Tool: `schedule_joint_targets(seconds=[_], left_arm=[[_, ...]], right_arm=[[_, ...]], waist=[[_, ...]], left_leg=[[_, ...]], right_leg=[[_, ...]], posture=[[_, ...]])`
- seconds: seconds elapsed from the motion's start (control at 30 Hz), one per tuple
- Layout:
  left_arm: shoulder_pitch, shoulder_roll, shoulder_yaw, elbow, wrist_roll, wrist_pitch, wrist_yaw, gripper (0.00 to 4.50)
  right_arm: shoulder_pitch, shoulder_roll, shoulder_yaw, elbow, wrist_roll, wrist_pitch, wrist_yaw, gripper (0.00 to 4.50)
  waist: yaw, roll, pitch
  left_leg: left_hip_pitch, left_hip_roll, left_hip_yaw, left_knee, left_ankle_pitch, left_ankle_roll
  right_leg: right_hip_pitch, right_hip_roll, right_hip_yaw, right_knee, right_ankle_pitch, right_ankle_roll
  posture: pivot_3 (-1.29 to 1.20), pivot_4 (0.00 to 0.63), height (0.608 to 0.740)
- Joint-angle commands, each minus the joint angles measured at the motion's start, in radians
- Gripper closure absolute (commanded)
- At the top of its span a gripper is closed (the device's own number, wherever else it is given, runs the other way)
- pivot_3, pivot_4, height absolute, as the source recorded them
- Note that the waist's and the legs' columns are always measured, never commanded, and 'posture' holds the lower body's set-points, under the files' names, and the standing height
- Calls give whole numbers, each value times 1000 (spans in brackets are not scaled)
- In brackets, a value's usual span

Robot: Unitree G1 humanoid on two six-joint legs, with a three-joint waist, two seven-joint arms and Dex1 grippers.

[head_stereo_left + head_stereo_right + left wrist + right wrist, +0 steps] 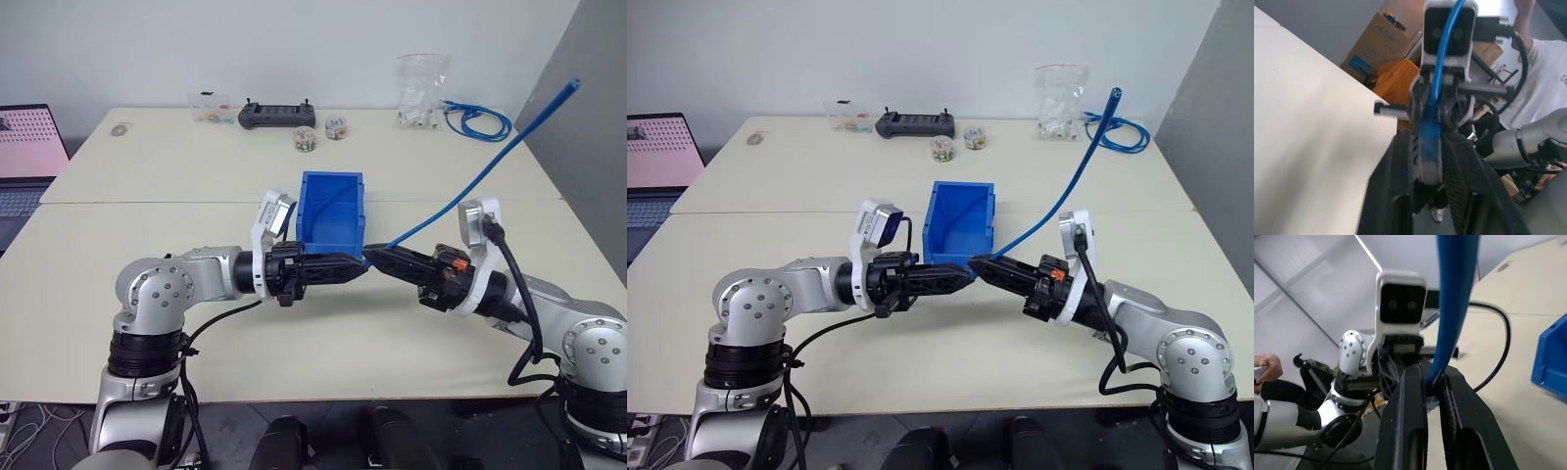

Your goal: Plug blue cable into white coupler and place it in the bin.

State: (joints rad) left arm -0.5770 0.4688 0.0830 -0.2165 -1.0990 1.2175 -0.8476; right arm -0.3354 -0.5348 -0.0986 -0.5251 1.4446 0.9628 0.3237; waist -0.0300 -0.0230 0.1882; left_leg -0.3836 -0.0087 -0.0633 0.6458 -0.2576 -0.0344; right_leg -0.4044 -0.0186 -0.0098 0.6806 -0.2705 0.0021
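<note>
The blue bin point(329, 231) stands open-topped at the middle of the table. Just in front of it my two grippers meet tip to tip, both lying level. My right gripper point(378, 257) is shut on the blue cable point(470, 186), which climbs from its tips up and away to the right, its far end in the air. In the right wrist view the cable point(1454, 293) runs down between that gripper's fingers point(1410, 406). My left gripper point(354, 262) comes in from the left, and the cable's blue plug end point(1429, 147) lies at its tips. No white coupler shows where the tips meet.
At the table's back stand a coiled blue cable bundle point(477, 119), a clear bag of white parts point(421, 93), a black controller point(277, 116), two small jars point(305, 139) and a clear box point(208, 106). A laptop point(24, 157) sits far left. A person in white point(1542, 73) is off to my right.
</note>
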Motion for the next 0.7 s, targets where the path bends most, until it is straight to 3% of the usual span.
schedule_joint_targets(seconds=[0.03,0.33,0.43,0.47,0.63,0.7], left_arm=[[-16,6,21,-12,-23,-17,1,2634],[24,77,65,-60,-77,9,-6,901],[59,127,113,-99,-136,27,6,408],[76,148,142,-122,-174,34,17,53],[213,222,239,-236,-286,30,103,0],[319,216,242,-300,-195,-29,165,0]], right_arm=[[-17,-6,27,-35,0,-6,31,4430],[-26,-33,38,29,-136,-42,105,4443],[-34,-39,31,70,-191,-59,135,4444],[-38,-38,28,83,-206,-65,142,4444],[-54,-26,19,123,-247,-80,167,4444],[-59,-23,20,134,-262,-83,179,4444]], waist=[[0,0,0],[0,0,0],[-1,0,0],[-1,0,0],[-1,0,0],[-1,0,0]], left_leg=[[0,0,0,0,0,0],[0,0,0,0,0,0],[0,0,0,0,0,0],[0,0,0,0,0,0],[0,1,0,0,0,0],[0,1,1,-1,0,0]], right_leg=[[0,0,0,0,0,0],[0,0,0,0,0,0],[0,0,0,0,0,0],[0,0,0,0,0,0],[-1,0,0,0,0,0],[0,0,1,-1,0,0]], posture=[[0,150,740],[0,150,740],[0,150,740],[0,150,740],[0,150,740],[0,150,740]])
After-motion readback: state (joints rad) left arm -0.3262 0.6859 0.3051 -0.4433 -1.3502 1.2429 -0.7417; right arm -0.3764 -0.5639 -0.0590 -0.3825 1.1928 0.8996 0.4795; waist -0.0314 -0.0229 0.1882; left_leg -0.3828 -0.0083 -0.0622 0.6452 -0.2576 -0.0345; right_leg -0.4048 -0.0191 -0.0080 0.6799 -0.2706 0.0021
